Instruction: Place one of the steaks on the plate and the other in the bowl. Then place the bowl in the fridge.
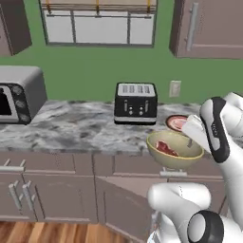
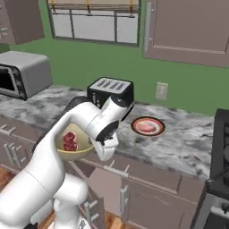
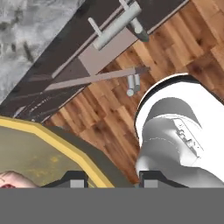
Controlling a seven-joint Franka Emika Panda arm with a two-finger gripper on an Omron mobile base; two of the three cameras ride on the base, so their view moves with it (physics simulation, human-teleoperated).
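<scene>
The tan-yellow bowl (image 1: 176,161) hangs in the air just in front of the counter edge, above the lower cabinets. The deep red steak (image 1: 166,148) lies inside it. My gripper (image 3: 113,180) is shut on the bowl's rim (image 3: 65,138), one fingertip inside and one outside. From the right base view the bowl (image 2: 74,155) and its steak (image 2: 69,141) sit beside my wrist. The pale pink steak (image 2: 146,126) rests on the red-rimmed plate (image 2: 160,129) on the counter, behind the bowl. The fridge is out of view.
A black toaster (image 1: 135,102) stands at the back of the marble counter (image 1: 76,126), with a microwave (image 1: 19,95) at far left. A dark stove (image 2: 221,134) edges the right. Cabinet fronts with bar handles (image 3: 114,27) and wooden floor (image 3: 109,127) lie below the bowl.
</scene>
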